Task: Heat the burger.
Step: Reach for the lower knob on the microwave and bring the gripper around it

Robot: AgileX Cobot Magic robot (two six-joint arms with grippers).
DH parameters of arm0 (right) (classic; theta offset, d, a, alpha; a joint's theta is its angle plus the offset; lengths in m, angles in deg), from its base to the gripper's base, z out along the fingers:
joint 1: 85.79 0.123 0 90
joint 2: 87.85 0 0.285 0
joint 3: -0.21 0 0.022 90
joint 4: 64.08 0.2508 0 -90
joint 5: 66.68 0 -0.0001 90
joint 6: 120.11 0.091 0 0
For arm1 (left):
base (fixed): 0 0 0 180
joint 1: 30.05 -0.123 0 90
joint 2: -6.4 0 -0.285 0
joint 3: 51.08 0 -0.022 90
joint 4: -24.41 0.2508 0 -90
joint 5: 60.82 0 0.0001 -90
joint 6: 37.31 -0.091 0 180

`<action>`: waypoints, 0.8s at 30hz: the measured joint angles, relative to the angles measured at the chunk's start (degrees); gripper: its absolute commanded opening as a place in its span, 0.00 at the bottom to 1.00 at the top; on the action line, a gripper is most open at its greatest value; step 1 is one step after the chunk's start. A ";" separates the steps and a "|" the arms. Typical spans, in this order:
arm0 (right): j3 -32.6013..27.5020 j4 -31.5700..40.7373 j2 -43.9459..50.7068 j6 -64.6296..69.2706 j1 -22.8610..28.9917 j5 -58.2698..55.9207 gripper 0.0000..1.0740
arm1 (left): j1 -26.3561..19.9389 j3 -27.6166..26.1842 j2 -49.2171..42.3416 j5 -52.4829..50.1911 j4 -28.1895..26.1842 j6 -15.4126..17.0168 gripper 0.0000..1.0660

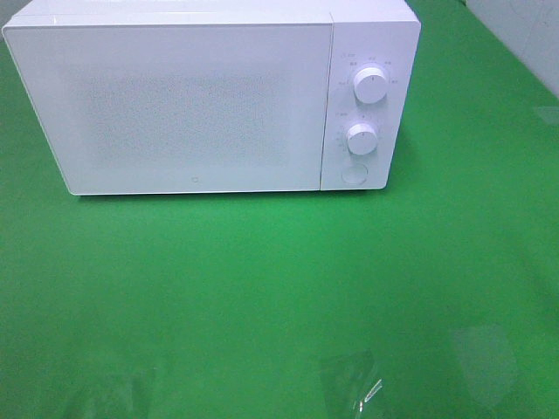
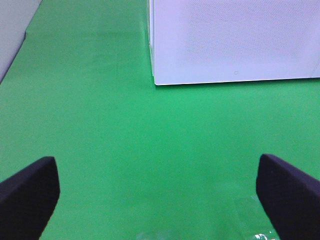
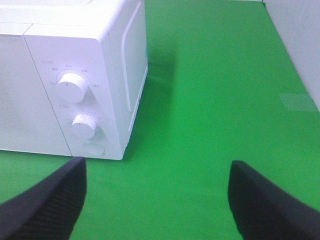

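Exterior high view gives you no sight of the burger, and neither wrist view does, so you cannot tell where it is. What you do see is a white microwave (image 1: 201, 105) with its door closed, two round knobs (image 1: 370, 85) and a round button (image 1: 354, 172) on its right panel. It stands at the far side of a green worktop (image 1: 262, 297), which carries clear, shiny tape patches (image 1: 349, 384) near the front edge. Pale grey wall (image 1: 524, 35) borders the worktop at the far right. The left jaws are released, spread wide with only green surface between their dark fingertips (image 2: 35, 190). The right jaws are also released, empty, and face the microwave's knob panel.
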 measured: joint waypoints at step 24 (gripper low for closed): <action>-0.06 4.07 -27.50 -3.04 3.09 34.03 0.71 | 0.00 0.00 0.00 0.00 0.00 0.00 0.94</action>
